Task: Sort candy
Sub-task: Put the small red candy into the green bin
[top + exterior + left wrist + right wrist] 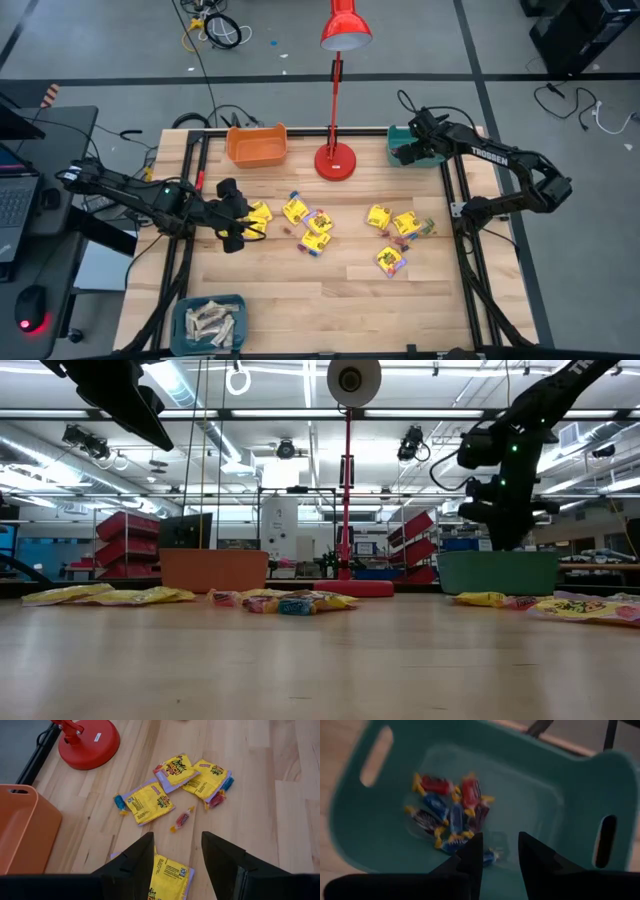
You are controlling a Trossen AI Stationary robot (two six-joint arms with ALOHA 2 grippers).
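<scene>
Left claw open, poised over yellow square candy packet on wooden bench; off-centre closing could snag the small red sweet just ahead; farther off, right claw released over teal plastic bin.

Candy, state at this moment. Yellow square packets with dark print lie flat and scattered across the middle of my table, some overlapping; one packet lies directly beneath my left fingers. A small red wrapped piece rests loose on the wood beside another yellow packet. Small red and blue wrapped sweets sit clustered inside the teal bin. Pale beige bars are piled in a bin near the table's front left corner
</scene>
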